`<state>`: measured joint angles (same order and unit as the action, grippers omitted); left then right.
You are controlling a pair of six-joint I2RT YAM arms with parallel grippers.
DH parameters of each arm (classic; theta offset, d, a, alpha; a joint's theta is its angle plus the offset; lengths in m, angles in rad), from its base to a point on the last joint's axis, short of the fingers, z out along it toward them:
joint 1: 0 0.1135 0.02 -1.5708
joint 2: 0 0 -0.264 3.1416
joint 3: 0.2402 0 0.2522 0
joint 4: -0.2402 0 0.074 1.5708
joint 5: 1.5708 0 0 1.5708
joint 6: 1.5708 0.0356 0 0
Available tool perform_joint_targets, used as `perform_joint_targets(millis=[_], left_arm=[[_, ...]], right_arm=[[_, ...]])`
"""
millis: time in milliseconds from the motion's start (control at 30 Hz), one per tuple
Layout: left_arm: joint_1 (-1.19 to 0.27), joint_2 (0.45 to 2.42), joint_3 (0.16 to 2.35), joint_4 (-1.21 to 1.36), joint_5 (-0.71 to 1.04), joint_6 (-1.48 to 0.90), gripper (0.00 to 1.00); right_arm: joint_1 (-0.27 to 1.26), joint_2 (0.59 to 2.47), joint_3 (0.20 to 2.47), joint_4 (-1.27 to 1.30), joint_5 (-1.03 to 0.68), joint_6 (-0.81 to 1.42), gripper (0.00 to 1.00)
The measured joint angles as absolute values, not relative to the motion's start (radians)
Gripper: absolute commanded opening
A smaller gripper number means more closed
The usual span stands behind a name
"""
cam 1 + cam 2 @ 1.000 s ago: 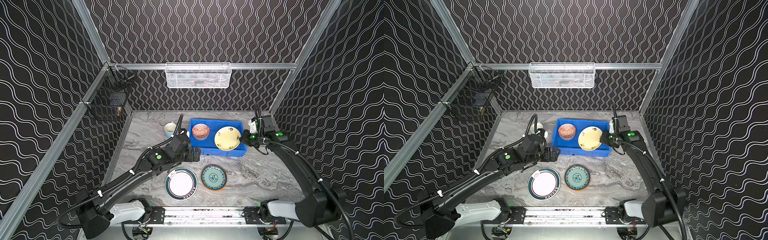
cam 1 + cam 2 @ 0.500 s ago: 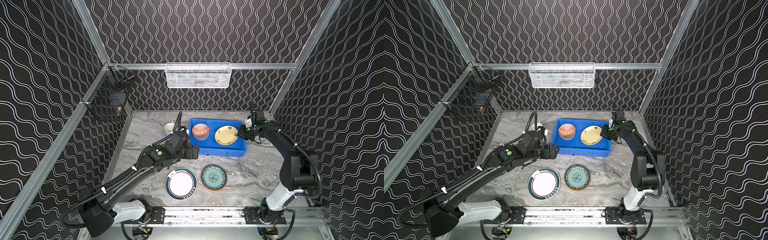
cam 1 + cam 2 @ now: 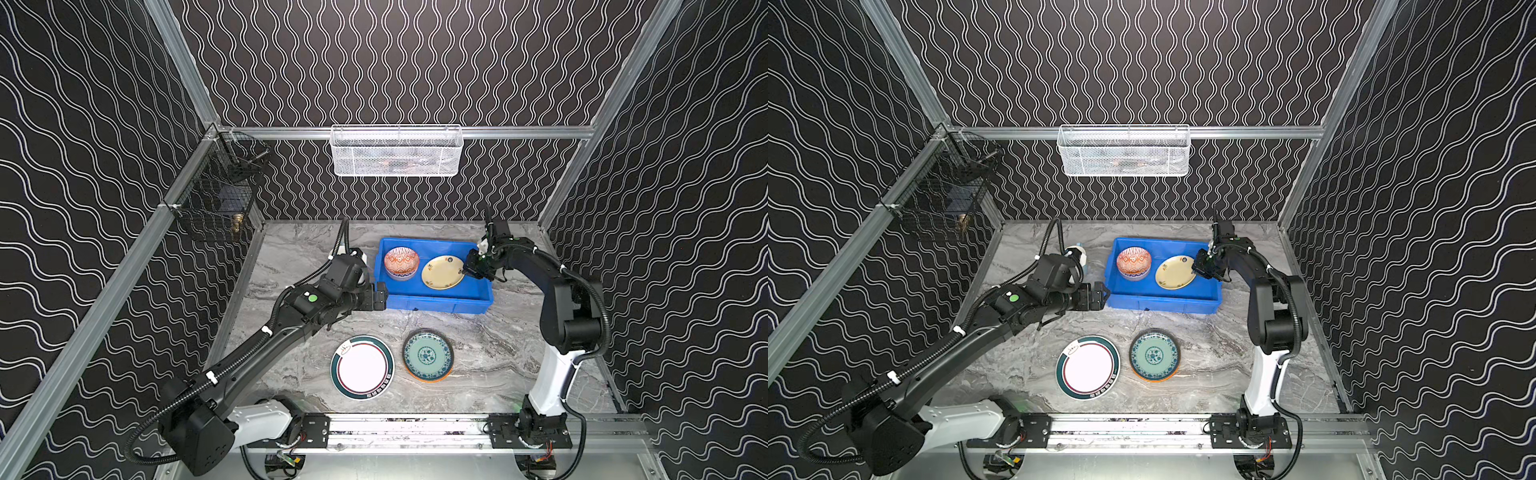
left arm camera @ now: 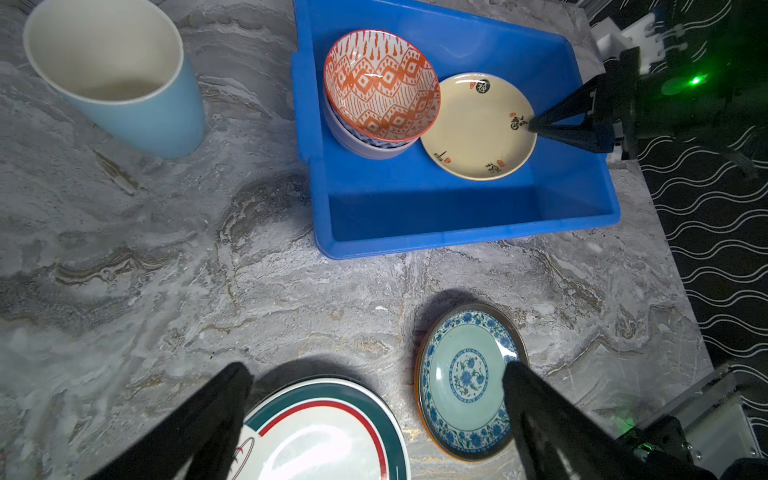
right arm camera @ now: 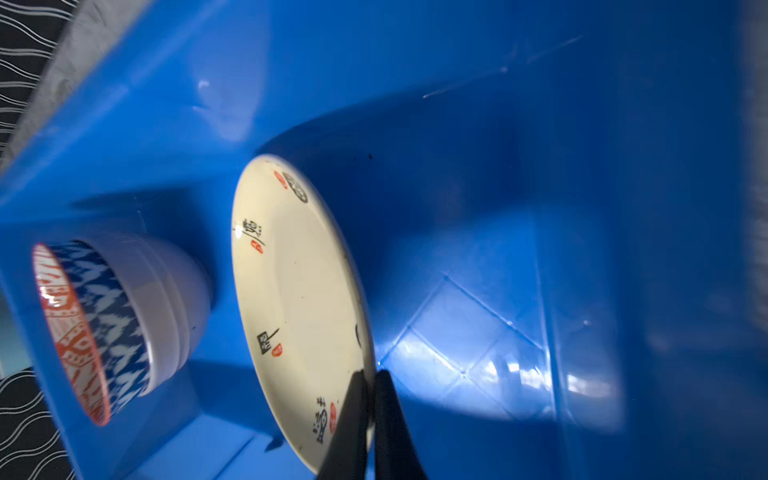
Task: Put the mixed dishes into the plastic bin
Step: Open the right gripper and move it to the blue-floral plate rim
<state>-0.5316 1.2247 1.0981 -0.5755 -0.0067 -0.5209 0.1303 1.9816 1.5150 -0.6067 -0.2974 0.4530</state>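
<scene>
Right end effector [image 5: 370, 376] pinches yellow plate [image 5: 299, 291] rim in blue bin [image 5: 519, 174]; left end effector [image 4: 376, 370] spread, empty.

Marks on two plates, none clear enough to read

The yellow plate [image 4: 473, 129] has small black brush signs around its edge, each with a little red stamp beside it, and one round black sign with a pale mark inside. Even in the close right wrist view none of them can be read. The white plate [image 3: 362, 368] has a row of tiny white letters on its dark green rim and a thin scribble on the other side, all too small to read.
</scene>
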Motion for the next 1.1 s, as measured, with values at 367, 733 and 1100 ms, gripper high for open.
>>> perform_joint_targets(millis=[367, 733, 1100], left_arm=[[-0.49, 1.223, 1.085, -0.572, 0.034, -0.496, 0.99], [-0.484, 1.183, 1.055, -0.556, 0.068, -0.5, 0.99], [-0.484, 1.08, 0.951, -0.534, 0.121, -0.582, 0.99]], right_arm=[[0.143, 2.031, 1.553, -0.608, -0.299, 0.456, 0.29], [0.145, 1.918, 1.554, -0.671, -0.287, 0.429, 0.36], [0.324, 1.454, 1.255, -0.72, -0.266, 0.412, 0.46]])
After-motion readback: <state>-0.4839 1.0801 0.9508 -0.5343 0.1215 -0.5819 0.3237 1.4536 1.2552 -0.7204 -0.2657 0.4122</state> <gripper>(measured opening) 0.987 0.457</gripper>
